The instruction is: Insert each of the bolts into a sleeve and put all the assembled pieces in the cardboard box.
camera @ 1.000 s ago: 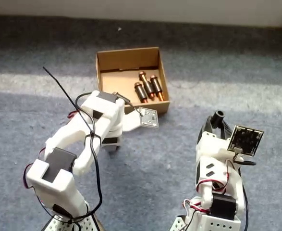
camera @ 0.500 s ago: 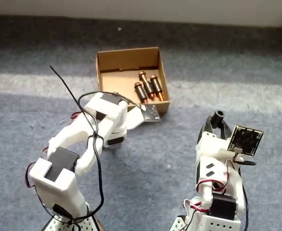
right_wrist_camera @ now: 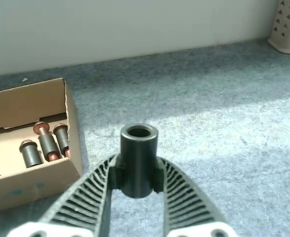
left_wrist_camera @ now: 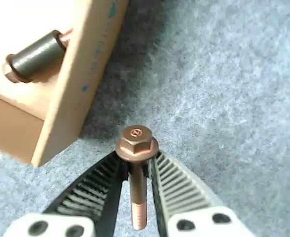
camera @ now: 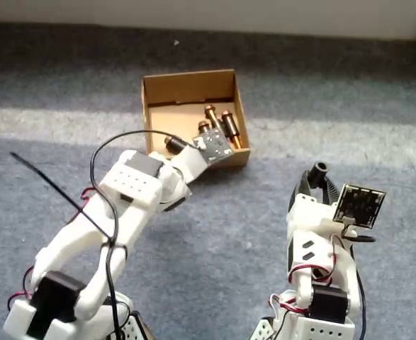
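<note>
1. The left gripper [left_wrist_camera: 137, 157] is clamped on a copper-coloured bolt [left_wrist_camera: 137, 144]. Its ribbed fingers [left_wrist_camera: 98, 182] press the shank from both sides. The hexagonal head sticks out past the fingertips, and the threaded end runs back between the fingers
2. In the left wrist view the bolt's head is just beside the outer wall of the cardboard box [left_wrist_camera: 80, 84] and apart from it, with grey carpet [left_wrist_camera: 224, 74] behind. Its height above the carpet cannot be told
3. In the high view the left arm stretches from the near left corner of the scene to the box, and its wrist is over the box's near wall
4. The right gripper [right_wrist_camera: 136, 165] is closed around a dark sleeve [right_wrist_camera: 138, 143] and grips its lower half from both sides. The sleeve stands out past the fingertips, and its open bore shows at the free end
5. In the high view the right arm is at the near right, well apart from the box. The sleeve is held above the carpet, to the right of the box and nearer the arms' bases than its near right corner
6. Three assembled pieces [right_wrist_camera: 47, 143] lie side by side on the box floor, toward its right wall in the high view. Each is a dark sleeve with a copper bolt through it
7. In the high view the left arm's wrist hides part of the nearest piece
8. A pale perforated basket [right_wrist_camera: 288, 22] stands on the carpet by the far wall
</note>
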